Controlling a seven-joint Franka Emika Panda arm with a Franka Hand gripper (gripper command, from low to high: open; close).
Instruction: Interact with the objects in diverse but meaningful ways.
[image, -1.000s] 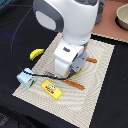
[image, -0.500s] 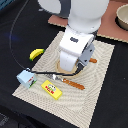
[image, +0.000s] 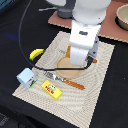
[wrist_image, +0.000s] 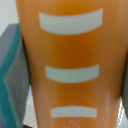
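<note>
One arm stands over the woven mat (image: 95, 95) in the exterior view, its gripper (image: 75, 64) holding up the bread loaf (image: 69, 73); finger spacing cannot be told here. Beside the gripper, toward the exterior view's left, lie the banana (image: 36, 53) and the yellow box (image: 51, 89). Wrist view: the loaf (wrist_image: 70, 65) fills the frame between dark fingers (wrist_image: 9, 80) at both flanks, apparently gripped.

I see my arm (image: 82, 37) reaching straight down, wrist vertical, white housing hiding the gripper (image: 80, 64) from the exterior view. On the wrist view, dark fingers (wrist_image: 9, 75) sit either side, close around something.
</note>
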